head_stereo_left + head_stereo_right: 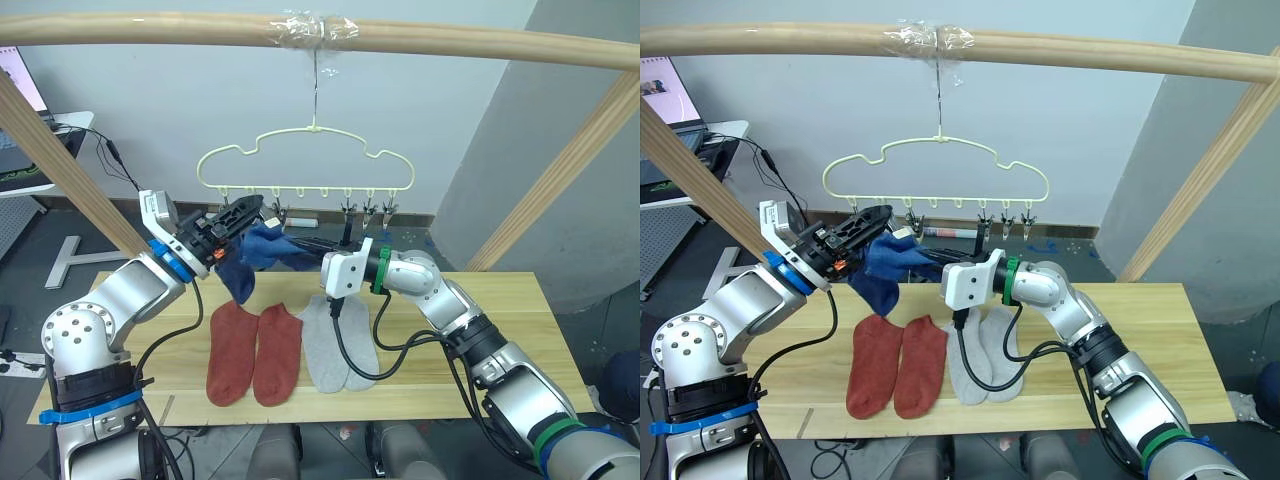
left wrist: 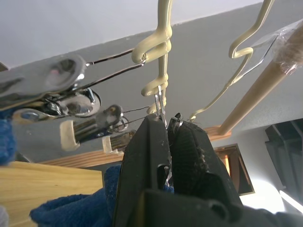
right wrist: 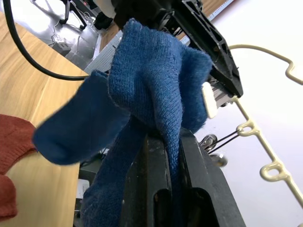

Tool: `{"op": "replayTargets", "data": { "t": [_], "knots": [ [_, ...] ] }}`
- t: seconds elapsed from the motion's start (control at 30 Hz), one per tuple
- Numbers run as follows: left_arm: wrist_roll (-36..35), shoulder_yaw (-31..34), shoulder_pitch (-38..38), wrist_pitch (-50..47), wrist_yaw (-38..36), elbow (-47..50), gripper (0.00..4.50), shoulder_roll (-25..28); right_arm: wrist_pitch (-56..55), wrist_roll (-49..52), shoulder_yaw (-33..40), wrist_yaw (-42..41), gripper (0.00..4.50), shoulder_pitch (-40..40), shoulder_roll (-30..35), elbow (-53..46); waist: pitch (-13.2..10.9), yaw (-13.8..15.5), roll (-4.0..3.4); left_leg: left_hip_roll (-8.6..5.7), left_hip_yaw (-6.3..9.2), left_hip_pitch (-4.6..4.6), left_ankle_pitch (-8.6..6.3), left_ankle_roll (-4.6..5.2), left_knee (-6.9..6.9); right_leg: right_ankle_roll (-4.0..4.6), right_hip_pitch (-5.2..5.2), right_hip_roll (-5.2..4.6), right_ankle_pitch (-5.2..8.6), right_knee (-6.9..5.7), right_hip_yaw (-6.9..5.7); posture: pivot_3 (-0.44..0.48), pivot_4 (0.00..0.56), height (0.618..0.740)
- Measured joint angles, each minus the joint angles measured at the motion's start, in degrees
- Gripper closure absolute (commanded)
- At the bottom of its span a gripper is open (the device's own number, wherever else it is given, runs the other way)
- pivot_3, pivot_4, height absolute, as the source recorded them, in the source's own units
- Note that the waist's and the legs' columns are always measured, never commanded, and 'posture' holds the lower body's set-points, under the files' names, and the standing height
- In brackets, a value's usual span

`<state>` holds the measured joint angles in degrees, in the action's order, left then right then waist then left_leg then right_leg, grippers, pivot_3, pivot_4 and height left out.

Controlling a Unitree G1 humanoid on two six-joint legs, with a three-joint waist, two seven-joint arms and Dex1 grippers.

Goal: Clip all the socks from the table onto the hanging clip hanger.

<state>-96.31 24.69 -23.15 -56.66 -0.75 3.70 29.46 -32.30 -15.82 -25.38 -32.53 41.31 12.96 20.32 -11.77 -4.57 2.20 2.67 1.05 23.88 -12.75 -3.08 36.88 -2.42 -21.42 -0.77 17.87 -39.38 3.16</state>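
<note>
The pale clip hanger [image 1: 305, 150] hangs by its hook from the taped pole. My left gripper [image 1: 252, 210] reaches up to the hanger's left end and is shut on a metal clip [image 2: 160, 100], whose wire sits between its fingertips. Just right of it, my right gripper [image 1: 303, 247] is shut on a blue sock [image 1: 262, 248], holding it up beside that clip. Blue fabric droops below [image 1: 238, 278]; I cannot tell whether this is one sock or two. On the table [image 1: 480, 330] lie two rust-red socks [image 1: 232, 352] [image 1: 278, 350] and two light grey socks [image 1: 325, 345] [image 1: 357, 325], side by side.
A thick wooden pole [image 1: 150, 28] spans the top, with slanted wooden struts at the left [image 1: 70, 165] and right [image 1: 560, 170]. Several free clips [image 1: 368, 208] hang along the hanger's right half. A desk with a screen [image 1: 25, 120] stands far left. A black cable [image 1: 350, 345] loops over the grey socks.
</note>
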Motion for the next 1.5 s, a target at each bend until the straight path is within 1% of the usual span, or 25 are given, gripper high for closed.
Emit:
{"op": "replayTargets", "data": {
  "t": [0.13,0.2,0.27,0.3,0.57,0.67,0.73,0.83,0.9,0.93,1.0,1.1,1.13,1.2,1.27,1.3,1.33,1.5],
  "knots": [
    [1.15,0.0,0.0,1.2,-1.04,0.06,4.31,0.0,-0.21,0.0,0.03,0.03,4.47,-0.01,0.38,0.16,-0.01,0.0,-0.01,0.0,0.0,0.0,0.0,0.0,0.0,0.0,0.0,0.0,0.0,0.01,0.0,-0.084,0.188,0.74],
    [2.98,-0.04,0.0,1.87,-2.27,0.36,4.31,0.13,-0.45,0.0,0.03,0.04,4.47,-0.02,0.47,0.17,-0.01,0.0,-0.01,-0.01,0.0,0.0,0.0,0.0,-0.01,0.0,0.0,0.0,0.0,0.02,0.0,-0.084,0.188,0.74],
    [4.63,-0.05,0.03,2.26,-3.58,0.63,3.6,0.43,-0.68,0.0,0.03,0.04,4.5,-0.04,0.62,0.18,-0.01,-0.01,-0.01,-0.02,0.0,0.01,0.0,0.0,-0.02,0.0,0.0,0.0,0.0,0.03,-0.01,-0.084,0.188,0.74],
    [4.9,-0.05,0.03,2.46,-3.99,0.79,3.43,0.47,-0.78,0.0,0.03,0.05,4.5,-0.04,0.7,0.23,-0.01,-0.01,-0.01,-0.01,-0.01,0.01,0.0,0.0,-0.02,0.0,0.0,0.0,0.0,0.04,-0.01,-0.084,0.188,0.74],
    [4.53,-0.04,0.03,3.3,-4.99,1.51,0.87,0.48,-0.92,-0.03,0.03,0.2,4.5,-0.03,0.58,1.38,-0.02,-0.06,-0.03,0.0,-0.01,0.0,0.0,0.0,-0.02,0.0,0.0,0.0,0.0,0.04,0.01,-0.08,0.193,0.74],
    [4.42,-0.02,0.21,3.32,-4.98,1.51,0.01,0.85,-0.92,-0.03,0.03,0.35,4.5,-0.03,0.33,1.44,-0.02,-0.06,-0.03,0.0,-0.01,0.0,0.0,0.01,-0.03,0.0,0.0,0.0,0.0,0.04,0.01,-0.079,0.193,0.74],
    [4.44,0.13,0.51,3.33,-4.93,1.51,0.01,1.45,-0.91,-0.03,0.03,0.35,4.5,-0.03,0.31,1.46,-0.02,-0.06,-0.03,0.01,-0.01,0.0,0.0,0.0,-0.03,0.0,0.0,0.0,0.0,0.04,0.01,-0.079,0.193,0.74],
    [5.51,0.58,2.29,3.37,-4.97,1.92,0.01,4.11,-0.14,0.58,0.05,0.1,4.5,-0.06,-0.24,1.45,-0.03,-0.08,-0.05,0.02,-0.01,-0.01,0.0,0.0,-0.05,0.01,-0.01,0.0,0.0,0.04,0.02,-0.063,0.196,0.74],
    [8.31,0.59,4.89,3.33,-5.83,3.78,0.0,6.74,2.67,2.57,0.4,-0.97,3.93,-0.83,-1.28,0.9,-0.05,-0.13,-0.07,0.03,-0.01,-0.01,0.0,0.0,-0.09,0.02,-0.02,0.0,0.01,0.05,0.05,-0.051,0.197,0.74],
    [9.78,0.58,6.41,3.19,-6.41,5.15,0.0,8.24,4.79,4.25,0.94,-1.8,3.73,-1.85,-1.93,0.31,-0.06,-0.12,-0.08,0.05,-0.01,-0.01,-0.01,0.0,-0.12,0.03,-0.02,-0.01,0.01,0.06,0.05,-0.046,0.196,0.74],
    [12.18,0.58,8.69,2.97,-7.74,7.41,0.0,10.59,9.37,7.7,1.5,-3.85,3.0,-3.73,-2.99,-0.45,-0.11,0.0,-0.15,0.08,0.02,-0.01,0.0,0.0,-0.17,0.08,-0.02,-0.21,0.04,0.07,0.03,-0.035,0.196,0.74],
    [13.72,0.53,9.71,3.02,-9.09,10.19,0.0,11.07,13.8,10.23,1.56,-6.13,1.97,-4.97,-3.76,-1.5,-0.27,0.45,-0.32,0.05,0.07,0.0,0.0,0.01,-0.18,0.08,-0.01,-0.25,0.04,0.07,-0.11,-0.025,0.193,0.74],
    [14.75,0.4,10.11,3.2,-9.83,10.88,0.0,11.28,14.89,10.46,1.57,-6.71,1.57,-5.16,-3.76,-2.09,-0.27,0.65,-0.32,0.02,0.08,-0.01,0.0,0.01,-0.18,0.08,0.01,-0.25,0.04,0.07,-0.13,-0.023,0.193,0.74],
    [18.12,-0.33,10.88,3.46,-11.09,11.87,0.0,12.41,15.79,10.63,1.56,-7.75,0.86,-5.82,-3.53,-2.77,-0.28,1.1,-0.33,-0.03,0.1,-0.01,0.0,0.01,-0.18,0.09,0.02,-0.2,0.05,0.1,-0.19,-0.021,0.191,0.74],
    [23.57,-1.73,12.64,4.35,-12.75,13.34,0.0,14.27,16.95,10.9,1.58,-8.64,0.14,-7.26,-2.53,-2.88,-0.29,1.32,-0.35,-0.04,0.11,0.0,0.0,0.01,-0.24,0.12,0.02,-0.16,0.06,0.18,-0.24,-0.018,0.192,0.74],
    [26.85,-2.65,13.94,5.15,-13.28,14.74,0.0,15.1,17.44,10.9,1.71,-8.63,0.04,-8.03,-2.02,-2.88,-0.3,1.36,-0.36,-0.03,0.11,0.01,0.0,0.01,-0.29,0.11,0.02,-0.16,0.06,0.27,-0.25,-0.018,0.192,0.74],
    [29.91,-3.62,15.34,6.13,-13.91,16.22,0.0,15.67,17.88,10.84,2.01,-8.52,0.04,-8.88,-1.39,-2.88,-0.3,1.41,-0.36,-0.01,0.1,0.01,0.0,0.0,-0.37,0.12,0.02,-0.18,0.07,0.32,-0.25,-0.018,0.189,0.74],
    [46.93,-9.4,19.87,14.0,-14.17,21.12,0.0,15.42,19.85,10.12,4.41,-6.07,0.04,-12.27,1.69,-5.07,-0.31,1.88,-0.38,-0.01,0.09,0.02,0.04,-0.06,-0.68,0.23,-0.05,-0.26,0.13,0.43,-0.29,-0.021,0.186,0.74]
  ]
}}
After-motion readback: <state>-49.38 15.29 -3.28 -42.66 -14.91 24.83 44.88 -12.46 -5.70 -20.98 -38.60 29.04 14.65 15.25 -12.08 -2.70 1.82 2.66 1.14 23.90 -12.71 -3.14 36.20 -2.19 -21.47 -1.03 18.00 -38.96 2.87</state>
